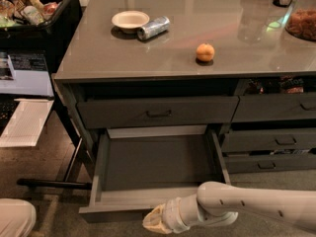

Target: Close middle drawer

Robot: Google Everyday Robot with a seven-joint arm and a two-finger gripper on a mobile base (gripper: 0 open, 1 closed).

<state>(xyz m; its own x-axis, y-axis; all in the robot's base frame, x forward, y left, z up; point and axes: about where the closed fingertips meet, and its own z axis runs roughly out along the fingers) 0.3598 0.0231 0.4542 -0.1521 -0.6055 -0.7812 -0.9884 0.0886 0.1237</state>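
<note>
The middle drawer (153, 167) is pulled far out of the grey cabinet, below the wide top drawer front (158, 111). Its shallow grey box is empty. Its flat front (111, 211) runs along the bottom of the camera view, and its handle is hidden. My gripper (157, 220) with pale fingers is at the drawer front, just right of its middle, on the outer side. My white arm (247, 206) reaches in from the lower right.
On the countertop (187, 38) are a white bowl (130, 20), a lying can (153, 27) and an orange (205, 52). Narrower drawer fronts (274, 142) are to the right. A black bin (34, 9) and papers (24, 122) are at left.
</note>
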